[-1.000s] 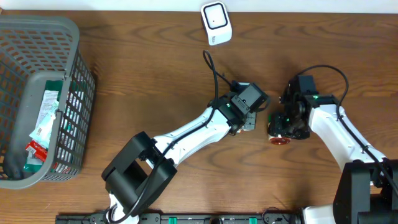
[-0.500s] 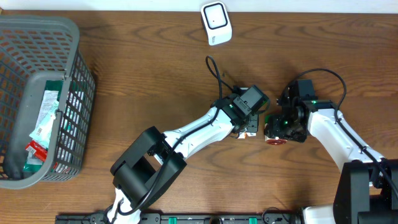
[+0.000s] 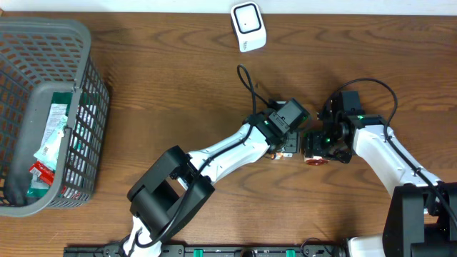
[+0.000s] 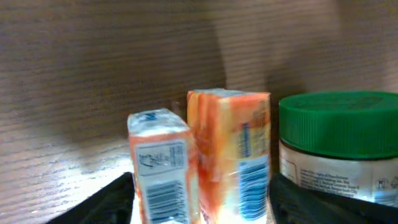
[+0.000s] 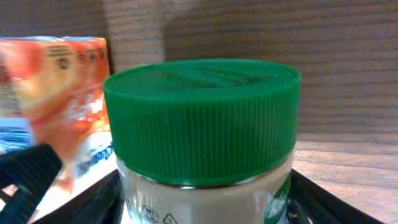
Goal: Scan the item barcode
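My left hand (image 4: 202, 202) is straddling the orange carton (image 4: 227, 149) and white carton (image 4: 163, 165), my right hand (image 5: 205, 205) straddling the green-lidded jar (image 5: 202, 118) crowding them; gripping or not, I cannot tell.

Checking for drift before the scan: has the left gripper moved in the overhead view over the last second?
Yes. The left gripper has shifted slightly toward the near table edge, away from the white scanner, which stayed put.

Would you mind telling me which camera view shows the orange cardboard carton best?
The left wrist view: the orange cardboard carton lies flat mid-frame, its barcode facing the camera. The right wrist view catches only a blurred side of it beside the green-lidded jar. Overhead, the arms hide nearly all of it.
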